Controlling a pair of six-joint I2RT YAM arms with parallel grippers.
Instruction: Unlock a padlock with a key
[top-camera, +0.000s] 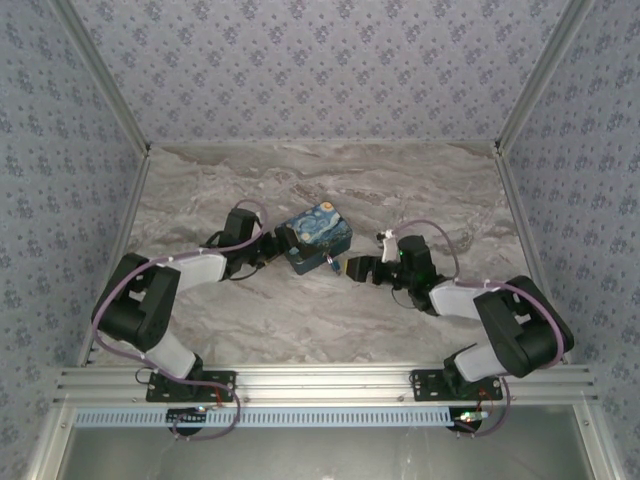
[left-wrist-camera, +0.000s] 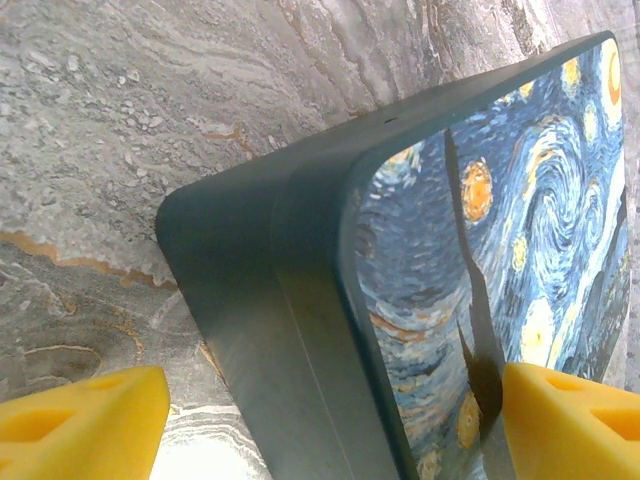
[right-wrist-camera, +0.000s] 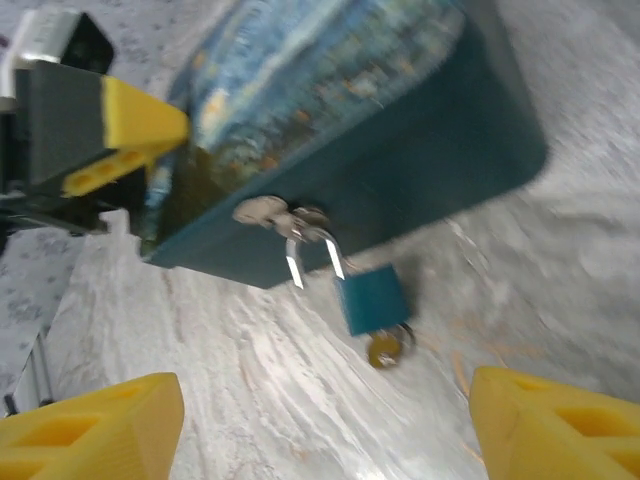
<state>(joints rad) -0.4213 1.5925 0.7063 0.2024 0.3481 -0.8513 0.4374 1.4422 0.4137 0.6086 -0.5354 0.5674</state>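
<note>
Seeing a painted box (top-camera: 315, 233) sitting mid-desk (top-camera: 260, 320), with flower-papered walls (top-camera: 300, 60) closing in three sides. Finding the left pincer (top-camera: 277, 247) at the box's 9 o'clock, spread wide across one corner. In the left wrist view, noting one yellow pad (left-wrist-camera: 570, 420) lying over the painted lid and the other standing apart from the dark side wall. Finding the right pincer (right-wrist-camera: 327, 395) at 4 o'clock, gaping wide, holding nothing, with bare desk lying between it and the padlock (right-wrist-camera: 372, 298). Spotting that padlock hanging by its silvery shackle (right-wrist-camera: 310, 255) from a hasp (right-wrist-camera: 272, 211) on the box's side wall, at the box's 5 o'clock from above. Reading its long axis, in the right wrist view, as running 11 to 5 o'clock, shackle end at 11. Noticing a small dark brassy blob (right-wrist-camera: 386, 348) touching the bottom end, too blurred for telling what.
</note>
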